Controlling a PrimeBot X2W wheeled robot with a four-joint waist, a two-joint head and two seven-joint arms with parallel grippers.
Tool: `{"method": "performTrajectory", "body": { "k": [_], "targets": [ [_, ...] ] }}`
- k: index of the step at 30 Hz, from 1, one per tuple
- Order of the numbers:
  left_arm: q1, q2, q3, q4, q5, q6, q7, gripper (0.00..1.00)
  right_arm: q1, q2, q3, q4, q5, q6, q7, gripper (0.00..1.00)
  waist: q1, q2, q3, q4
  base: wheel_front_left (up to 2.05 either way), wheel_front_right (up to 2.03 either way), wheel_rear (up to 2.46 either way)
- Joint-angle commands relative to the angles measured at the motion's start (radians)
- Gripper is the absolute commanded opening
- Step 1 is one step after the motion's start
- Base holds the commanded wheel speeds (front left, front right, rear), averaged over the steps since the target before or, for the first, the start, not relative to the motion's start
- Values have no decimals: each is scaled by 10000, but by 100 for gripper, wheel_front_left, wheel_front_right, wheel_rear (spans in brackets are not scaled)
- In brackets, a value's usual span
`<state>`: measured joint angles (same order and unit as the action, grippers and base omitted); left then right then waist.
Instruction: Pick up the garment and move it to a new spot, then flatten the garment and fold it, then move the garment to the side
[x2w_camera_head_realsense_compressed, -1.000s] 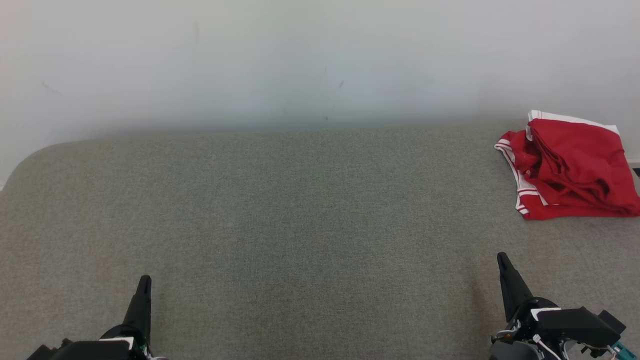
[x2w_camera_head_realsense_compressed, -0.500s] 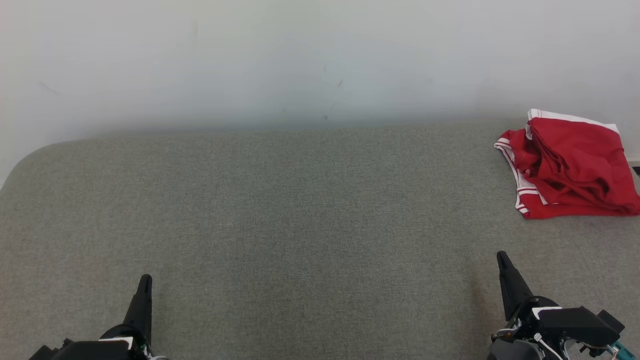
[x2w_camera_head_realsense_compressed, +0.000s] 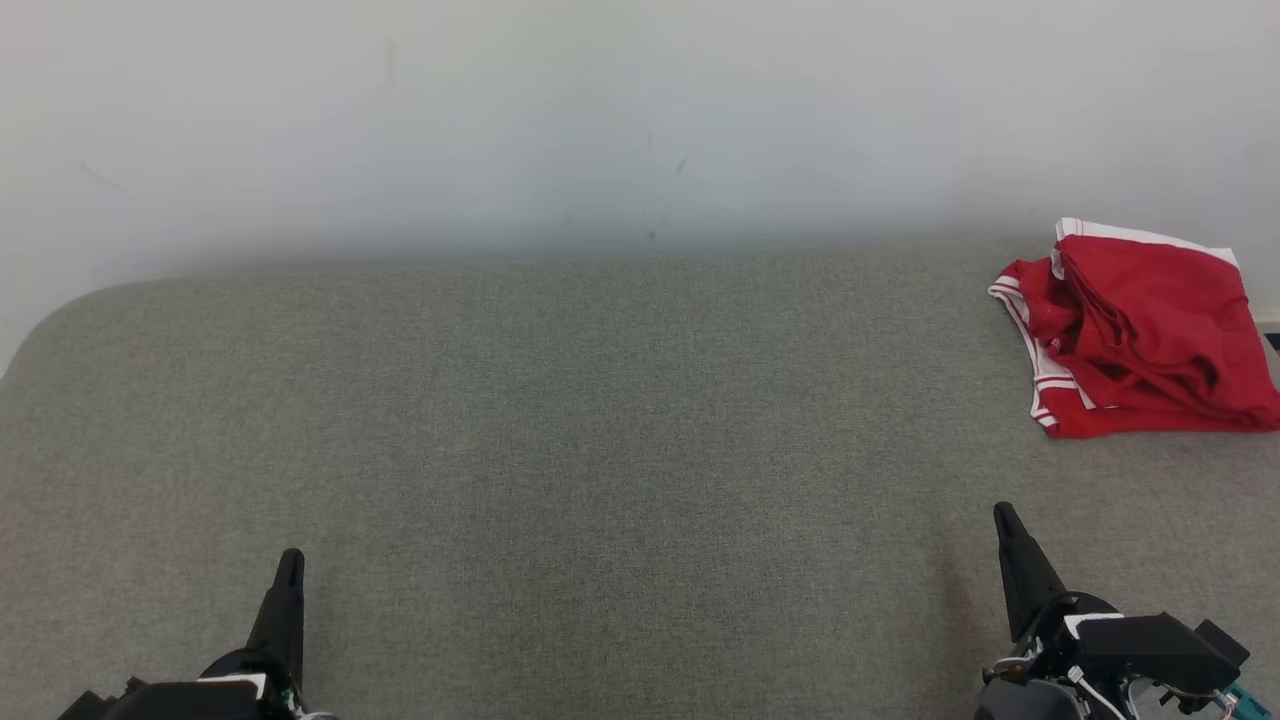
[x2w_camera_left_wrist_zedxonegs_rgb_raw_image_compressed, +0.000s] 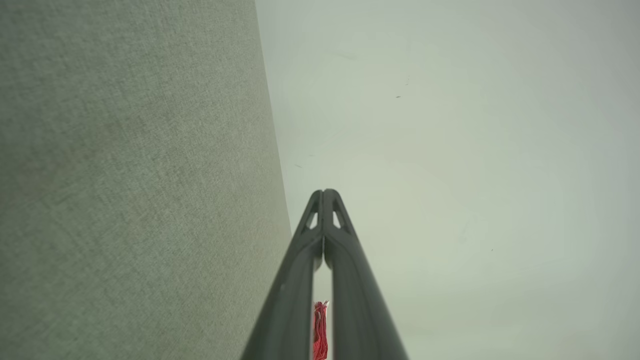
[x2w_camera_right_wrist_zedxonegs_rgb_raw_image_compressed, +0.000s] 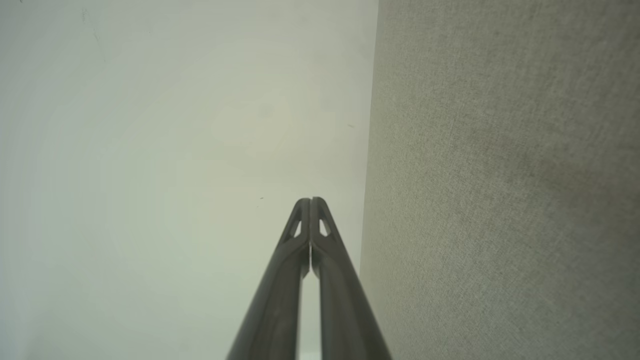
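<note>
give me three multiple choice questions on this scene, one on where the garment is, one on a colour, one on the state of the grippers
1. Where on the grey surface does the garment lie?
A. far right, by the wall
B. centre
C. near left corner

2. What colour is the garment's trim?
A. blue
B. white
C. yellow

3. How are the left gripper and right gripper?
A. both open
B. left shut on the garment
C. both shut, clear of the garment

Answers: 1 A, the head view shows it at the far right by the wall. 2 B, white bands edge the red cloth. 3 C, each is pressed shut in its wrist view, and the garment lies apart from both.
</note>
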<state>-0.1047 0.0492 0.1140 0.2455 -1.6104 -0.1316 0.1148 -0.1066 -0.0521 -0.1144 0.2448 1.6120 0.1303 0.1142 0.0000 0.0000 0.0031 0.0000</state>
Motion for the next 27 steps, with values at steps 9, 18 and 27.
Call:
{"method": "performTrajectory", "body": {
  "k": [9, 18, 27],
  "targets": [
    [-100, -13, 31, 19, -43, -10, 12, 0, -63, 36, -1, 7, 18, 7, 19, 0, 0, 0, 0, 0, 0, 0, 0],
    [-100, -13, 30, 19, -44, -10, 11, 0, -63, 36, 0, 8, 18, 7, 19, 0, 0, 0, 0, 0, 0, 0, 0],
    [-99, -13, 29, 18, -44, -10, 10, 0, -62, 36, 0, 10, 19, 7, 18, 0, 0, 0, 0, 0, 0, 0, 0]
  ]
}}
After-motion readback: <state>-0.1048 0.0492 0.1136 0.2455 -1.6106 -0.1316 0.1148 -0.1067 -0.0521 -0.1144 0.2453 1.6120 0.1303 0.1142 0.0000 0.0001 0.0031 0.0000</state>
